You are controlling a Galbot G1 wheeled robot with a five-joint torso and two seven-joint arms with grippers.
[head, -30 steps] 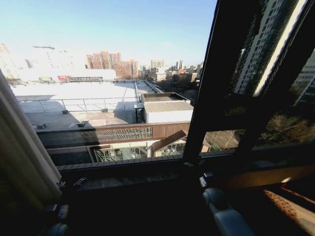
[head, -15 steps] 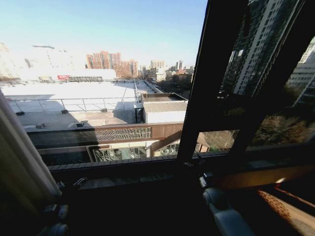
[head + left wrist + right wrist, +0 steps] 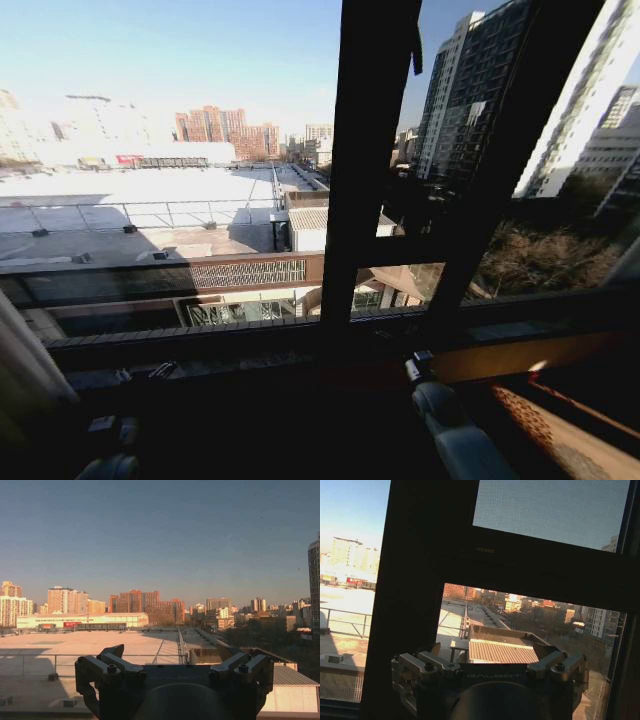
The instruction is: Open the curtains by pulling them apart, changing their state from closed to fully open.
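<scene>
The window is pretty much bare here. One bit of curtain I can spot is a cream pleated strip bunched against the far left edge of the head view, down low, running top to bottom, so its long axis is vertical. I can't make out a matching panel on the right side; the right is just the dark window frame, tower blocks behind the glass, and a sunlit patch of leopard-print curtain.

The left hand points straight out the glass at the rooftops, its two fingers spread apart with nothing between them. The right hand faces the dark mullion and the pane beside it, likewise spread wide and empty. In the head view the left arm sits low at the bottom left, near that fabric strip, and the right arm sits low and right of centre, well apart from it.

The relation that counts: the cream fabric lies off to the left of both hands, out sideways and not in front of either, and the left arm is clearly the nearer one. My read is the job looks close to finished on this side, since that panel is already bunched at the edge.
</scene>
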